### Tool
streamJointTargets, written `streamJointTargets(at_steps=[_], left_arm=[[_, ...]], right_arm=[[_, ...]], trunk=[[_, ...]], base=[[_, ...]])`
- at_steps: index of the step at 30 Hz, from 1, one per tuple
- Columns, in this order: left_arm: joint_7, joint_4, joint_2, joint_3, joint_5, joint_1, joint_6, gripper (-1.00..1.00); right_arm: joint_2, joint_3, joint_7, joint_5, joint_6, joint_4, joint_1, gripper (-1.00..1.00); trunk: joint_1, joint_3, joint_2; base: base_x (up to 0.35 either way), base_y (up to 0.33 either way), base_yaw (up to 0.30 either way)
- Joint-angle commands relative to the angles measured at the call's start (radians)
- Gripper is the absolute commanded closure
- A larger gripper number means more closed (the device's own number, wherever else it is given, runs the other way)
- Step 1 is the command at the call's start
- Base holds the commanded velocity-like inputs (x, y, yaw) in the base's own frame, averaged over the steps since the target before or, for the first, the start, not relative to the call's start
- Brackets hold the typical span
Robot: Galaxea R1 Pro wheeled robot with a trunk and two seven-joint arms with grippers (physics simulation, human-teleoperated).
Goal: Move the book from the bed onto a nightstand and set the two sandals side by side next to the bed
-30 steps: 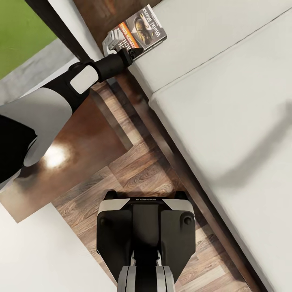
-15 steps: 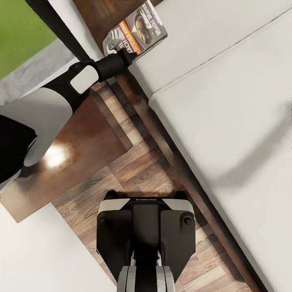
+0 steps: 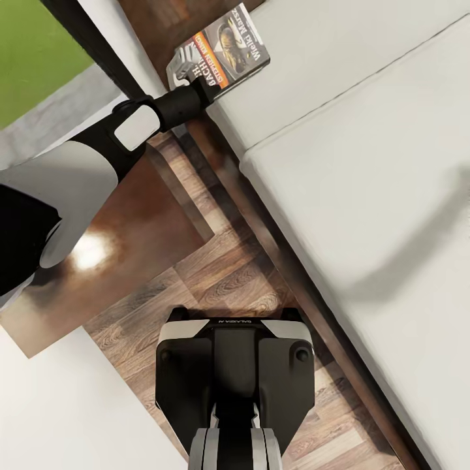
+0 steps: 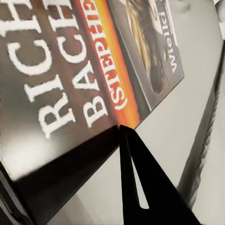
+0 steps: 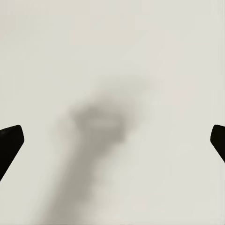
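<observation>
From the head view the left gripper (image 3: pixel 196 77) holds the book (image 3: pixel 225 49) by its near edge at the corner of the bed (image 3: pixel 365 163), beside the headboard; the left wrist view adds the cover's white "RICHARD BACHMAN" lettering (image 4: pixel 61 79) and one dark fingertip (image 4: pixel 140 178) at its near edge. The right wrist view shows the right gripper (image 5: pixel 112 140) spread wide above plain mattress. The glossy nightstand (image 3: pixel 124 241) stands on wood-plank floor (image 3: pixel 235 274) beside the bed's side edge.
</observation>
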Motion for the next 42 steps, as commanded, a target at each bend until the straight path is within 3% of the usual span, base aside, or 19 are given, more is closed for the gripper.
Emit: streamJointTargets(at_steps=[1, 33, 38, 42], left_arm=[[-0.007, -0.012, -0.001, -0.006, 0.014, -0.001, 0.001, 1.00], [-0.018, -0.042, -0.012, -0.008, 0.017, 0.000, 0.007, 1.00], [-0.021, -0.090, -0.015, -0.009, 0.018, 0.006, 0.016, 1.00], [-0.010, -0.185, -0.013, -0.009, 0.018, 0.036, 0.055, 1.00]], right_arm=[[0.000, 0.000, 0.005, 0.004, 0.003, 0.002, -0.002, -1.00], [0.000, 0.001, 0.005, 0.006, 0.000, 0.007, -0.002, -1.00], [0.000, 0.001, 0.004, 0.006, 0.000, 0.004, -0.002, -1.00], [0.002, 0.002, 0.002, 0.005, 0.000, -0.002, -0.003, -1.00]], trunk=[[0.010, 0.000, -0.001], [0.010, 0.000, -0.001], [0.010, 0.000, -0.001], [0.010, 0.000, -0.001]], base=[[0.000, 0.000, 0.000], [0.000, 0.000, 0.000], [0.000, 0.000, 0.000], [0.000, 0.000, 0.000]])
